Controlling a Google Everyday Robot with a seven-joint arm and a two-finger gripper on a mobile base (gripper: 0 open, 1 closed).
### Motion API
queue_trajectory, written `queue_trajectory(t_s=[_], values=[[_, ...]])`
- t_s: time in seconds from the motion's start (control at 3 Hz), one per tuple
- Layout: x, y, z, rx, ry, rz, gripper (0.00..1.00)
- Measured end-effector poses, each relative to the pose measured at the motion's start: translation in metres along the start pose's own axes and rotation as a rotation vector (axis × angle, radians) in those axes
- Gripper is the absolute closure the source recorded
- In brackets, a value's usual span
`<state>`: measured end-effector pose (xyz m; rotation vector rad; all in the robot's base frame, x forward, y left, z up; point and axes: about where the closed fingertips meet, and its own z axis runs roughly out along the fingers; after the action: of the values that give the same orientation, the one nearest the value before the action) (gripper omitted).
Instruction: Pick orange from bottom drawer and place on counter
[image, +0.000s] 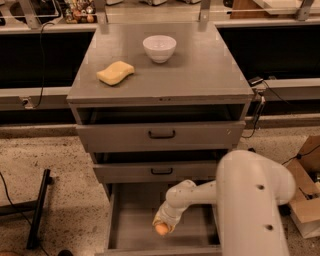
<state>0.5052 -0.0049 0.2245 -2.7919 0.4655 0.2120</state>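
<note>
jaws gripping orange (161, 229), inside open bottom drawer (131, 216)

The gripper (163, 225) in the bottom drawer (131, 216) covers part of the orange (161, 230); the drawer front is cropped.

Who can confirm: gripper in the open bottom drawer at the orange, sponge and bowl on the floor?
Not the floor: camera view shows sponge and bowl on the counter. Gripper is in the open bottom drawer at the orange, as said.
</note>
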Motion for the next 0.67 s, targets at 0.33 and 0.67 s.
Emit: queue_trajectory(t_s=[0.33,0.67], values=[[0.008,0.013,-0.069,0.046,0.144,-0.059,1.00],[0.001,0.014,-0.137,0.043,0.221,-0.088,1.00]])
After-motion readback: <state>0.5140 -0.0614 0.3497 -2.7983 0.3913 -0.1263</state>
